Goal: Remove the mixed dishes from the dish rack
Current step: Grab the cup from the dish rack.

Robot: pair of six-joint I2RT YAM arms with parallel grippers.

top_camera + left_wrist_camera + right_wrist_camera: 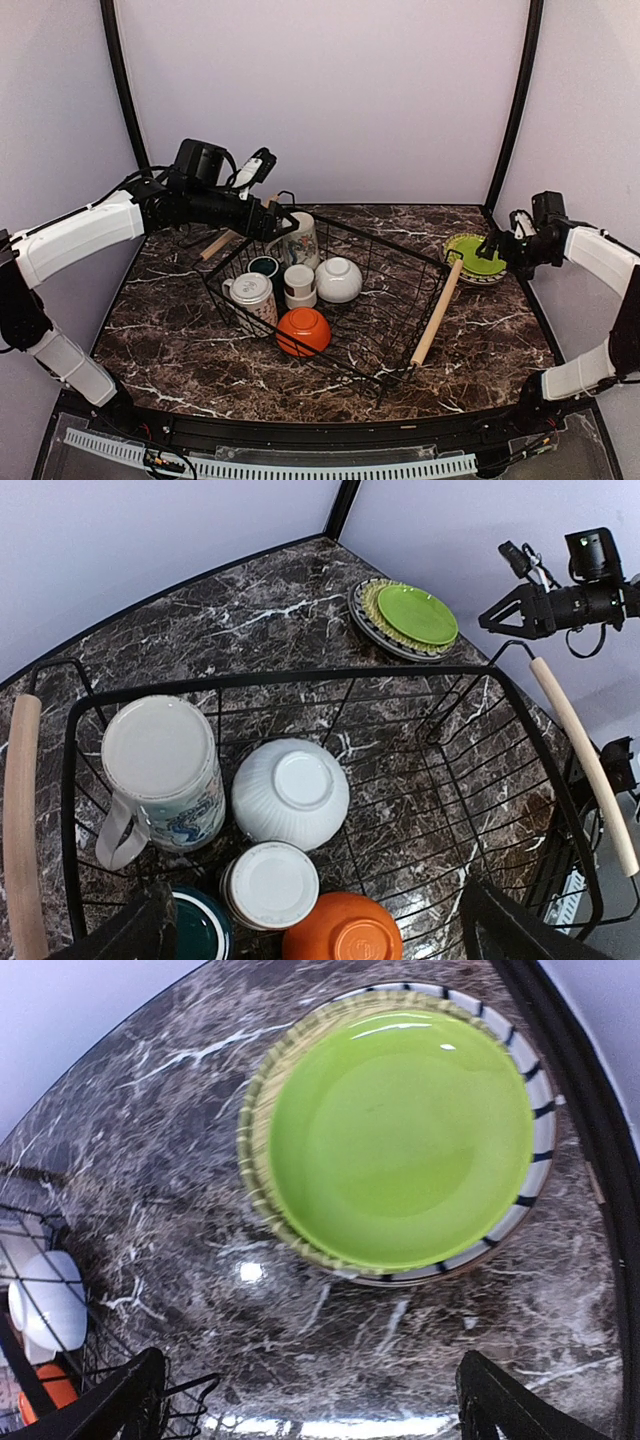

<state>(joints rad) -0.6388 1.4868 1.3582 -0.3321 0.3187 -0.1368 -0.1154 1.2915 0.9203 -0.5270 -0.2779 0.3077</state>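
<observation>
Partway: plates (474, 256) stacked on counter (160, 340) near rack (437, 312). Two mugs (250, 295), two bowls (338, 280), three cups (299, 285) sat inside, not yet unloaded; left jaws, right jaws spread, empty.

Dark green cup (203, 928) half off-frame

Pretty bright, even light; soft shadows; glare streaks on the lime-green plate (400, 1130), white hotspot on the table (150, 1160) below; right wrist view motion-blurred
</observation>
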